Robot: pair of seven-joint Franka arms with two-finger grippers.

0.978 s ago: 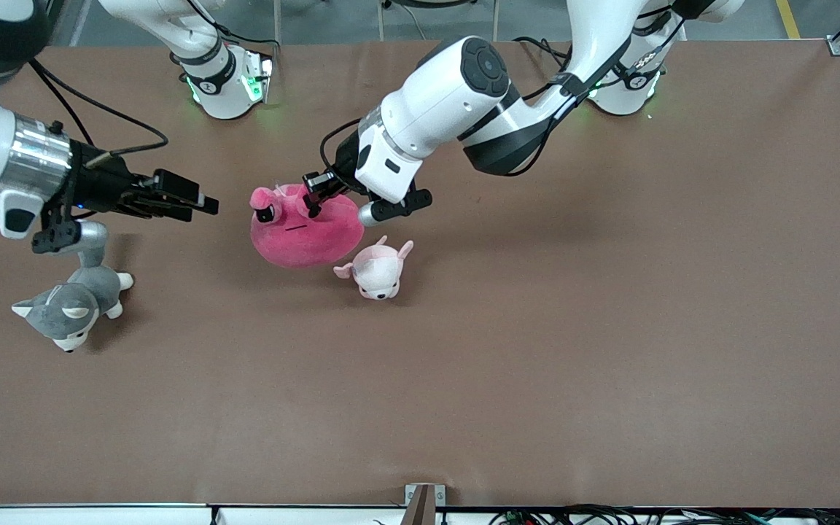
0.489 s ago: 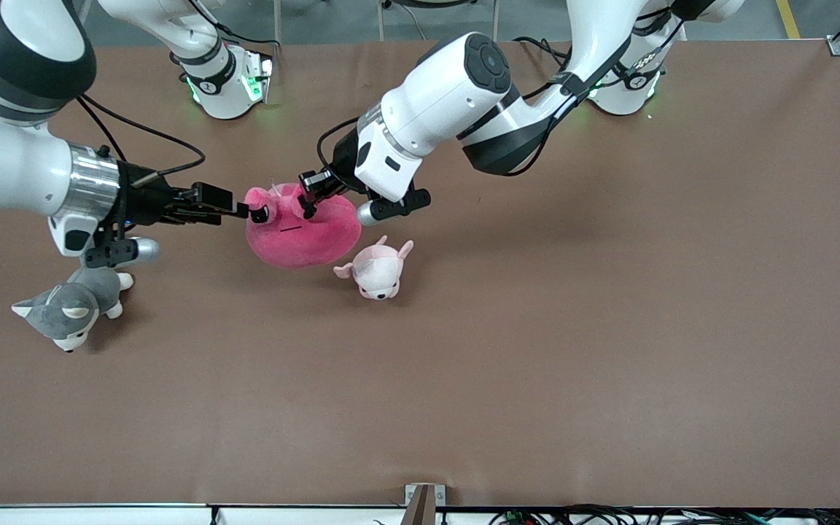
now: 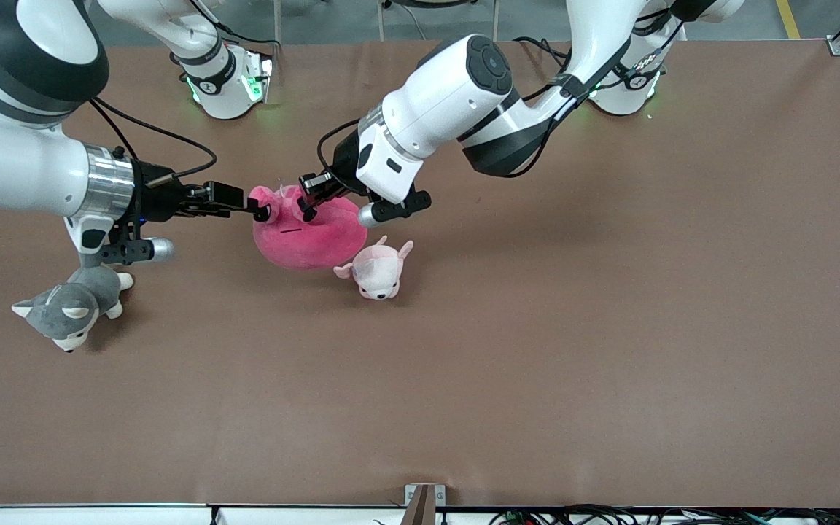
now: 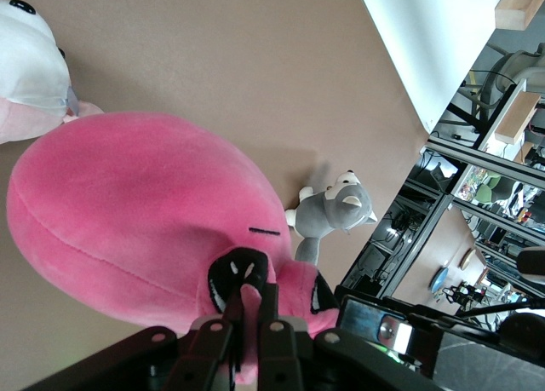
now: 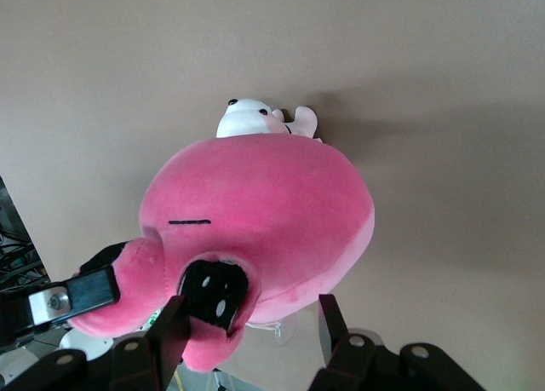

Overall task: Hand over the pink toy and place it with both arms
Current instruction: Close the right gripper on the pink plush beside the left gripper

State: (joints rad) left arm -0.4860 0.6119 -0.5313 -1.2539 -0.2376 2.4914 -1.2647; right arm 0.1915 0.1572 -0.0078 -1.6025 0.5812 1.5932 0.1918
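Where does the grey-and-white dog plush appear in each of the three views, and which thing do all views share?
Front view: the grey-and-white dog plush lies on the table toward the right arm's end, below the right arm's wrist.
Left wrist view: it shows small, next to the pink toy.
Right wrist view: it is not in the picture.
Shared landmark: the pink toy, with the small pink-and-white plush beside it.

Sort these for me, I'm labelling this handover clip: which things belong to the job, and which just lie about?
In the job:
pink toy
left gripper, shut on it
right gripper, open around one eye

Lying about:
pale pink-and-white plush
grey-and-white dog plush
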